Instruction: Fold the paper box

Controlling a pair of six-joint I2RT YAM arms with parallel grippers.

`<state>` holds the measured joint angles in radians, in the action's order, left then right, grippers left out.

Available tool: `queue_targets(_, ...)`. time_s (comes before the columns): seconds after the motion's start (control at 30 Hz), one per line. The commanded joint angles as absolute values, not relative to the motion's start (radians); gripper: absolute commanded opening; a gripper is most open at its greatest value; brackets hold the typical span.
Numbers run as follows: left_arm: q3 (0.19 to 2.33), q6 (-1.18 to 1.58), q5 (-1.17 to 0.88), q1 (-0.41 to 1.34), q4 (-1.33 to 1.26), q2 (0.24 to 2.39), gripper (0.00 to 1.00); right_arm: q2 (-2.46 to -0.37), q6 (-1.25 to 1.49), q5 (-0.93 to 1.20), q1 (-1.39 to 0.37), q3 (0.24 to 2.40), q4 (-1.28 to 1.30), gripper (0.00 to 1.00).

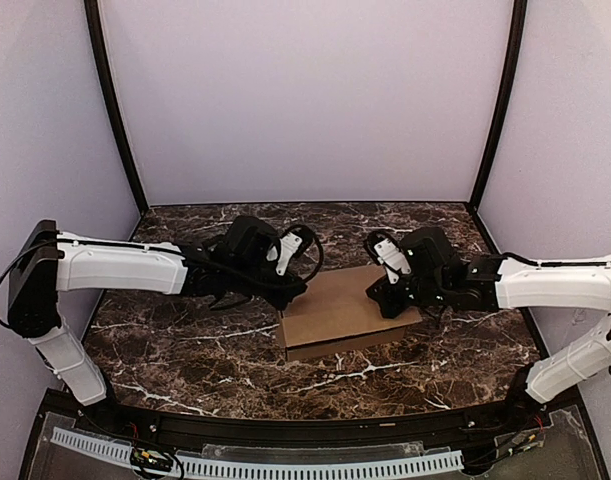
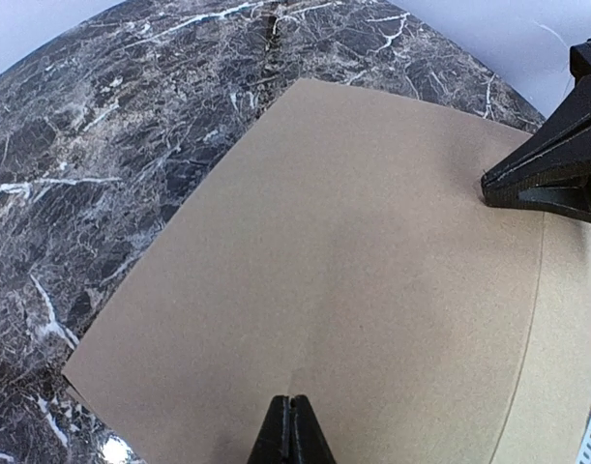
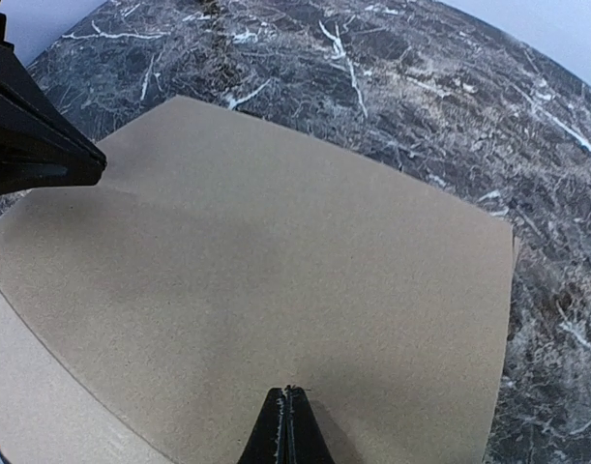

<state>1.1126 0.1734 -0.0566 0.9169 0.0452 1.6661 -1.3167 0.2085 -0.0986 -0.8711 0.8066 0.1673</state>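
Observation:
The paper box (image 1: 347, 312) lies folded as a shallow brown cardboard mailer in the middle of the marble table, lid down. My left gripper (image 1: 288, 296) is shut, its tips resting on the lid near the box's left edge. In the left wrist view the shut tips (image 2: 293, 400) press on the plain brown lid (image 2: 353, 251). My right gripper (image 1: 387, 300) is shut too, on the lid's right part. The right wrist view shows its tips (image 3: 289, 391) touching the cardboard (image 3: 276, 251). Nothing sits between either pair of fingers.
Dark marble table top (image 1: 185, 350) with white veins surrounds the box. Pale walls and black corner posts (image 1: 115, 110) enclose the back and sides. Each wrist view shows the other arm's black gripper over the lid, the right one (image 2: 556, 164) and the left one (image 3: 29, 135).

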Motion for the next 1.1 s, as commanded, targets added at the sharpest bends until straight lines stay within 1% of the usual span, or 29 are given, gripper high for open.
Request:
queue_targets(0.0, 1.04, 0.192, -0.089, 0.913, 0.042, 1.638, 0.01, -1.332, 0.277, -0.037, -0.867, 0.725, 0.09, 0.0)
queue_targets(0.33, 0.951, 0.229, -0.132, 0.913, 0.033, 1.664, 0.01, -1.391, 0.365, -0.004, -0.87, 0.623, 0.035, 0.0)
queue_targets(0.77, 0.917, 0.267, -0.146, 0.912, 0.041, 1.702, 0.01, -1.455, 0.397, -0.014, -0.88, 0.609, 0.067, 0.0)
queue_targets(0.97, 0.911, 0.266, -0.146, 0.912, 0.046, 1.684, 0.01, -1.371, 0.389, -0.042, -0.881, 0.643, 0.133, 0.0)
queue_targets(1.07, 0.915, 0.263, -0.148, 0.912, 0.05, 1.681, 0.01, -1.295, 0.347, -0.056, -0.882, 0.67, 0.182, 0.08)
